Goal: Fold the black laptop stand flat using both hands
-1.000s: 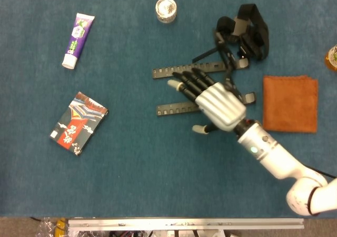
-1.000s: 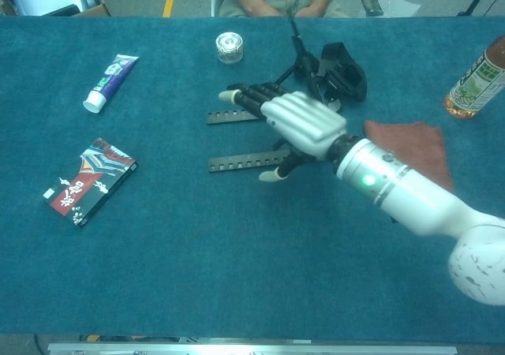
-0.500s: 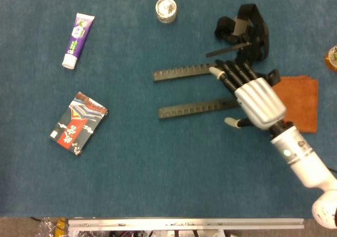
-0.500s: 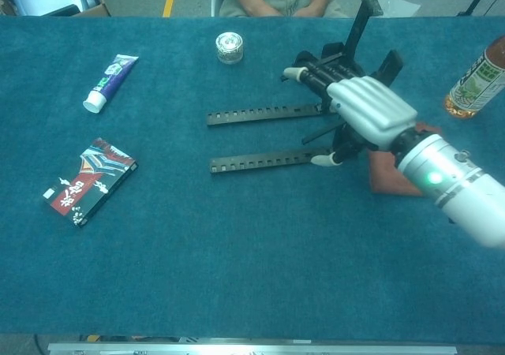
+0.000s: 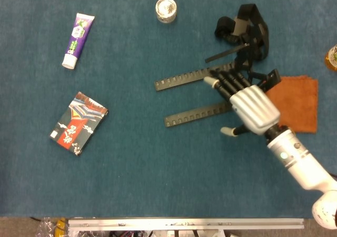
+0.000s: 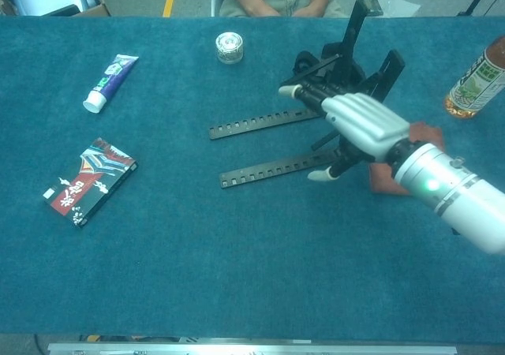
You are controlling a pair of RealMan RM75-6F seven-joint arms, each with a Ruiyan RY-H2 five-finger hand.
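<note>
Right hand (image 5: 251, 108) (image 6: 364, 124) is over the right half of the blue surface (image 5: 131, 168) (image 6: 237, 260), on the black laptop stand (image 5: 221, 79) (image 6: 316, 110). The dark fingers (image 5: 224, 83) (image 6: 312, 95) lie close together, stretched forward across the stand's upper slotted bar; the thumb juts out below, beside the lower bar. Whether anything is actually clasped: cannot tell. The stand is still unfolded: two slotted bars flat on the surface reaching leftward, struts rising at the rear in the chest view. Left hand does not show in either view. Orange cloth (image 5: 300, 102) (image 6: 387, 177) lies just right of the hand, partly under the forearm. Also present: toothpaste tube (image 5: 77, 33) (image 6: 110, 80) far left, patterned box (image 5: 79, 122) (image 6: 88, 181) below it, small round jar (image 5: 166, 9) (image 6: 229, 46) at the back, bottle (image 5: 331, 58) (image 6: 477, 79) at the right edge.
</note>
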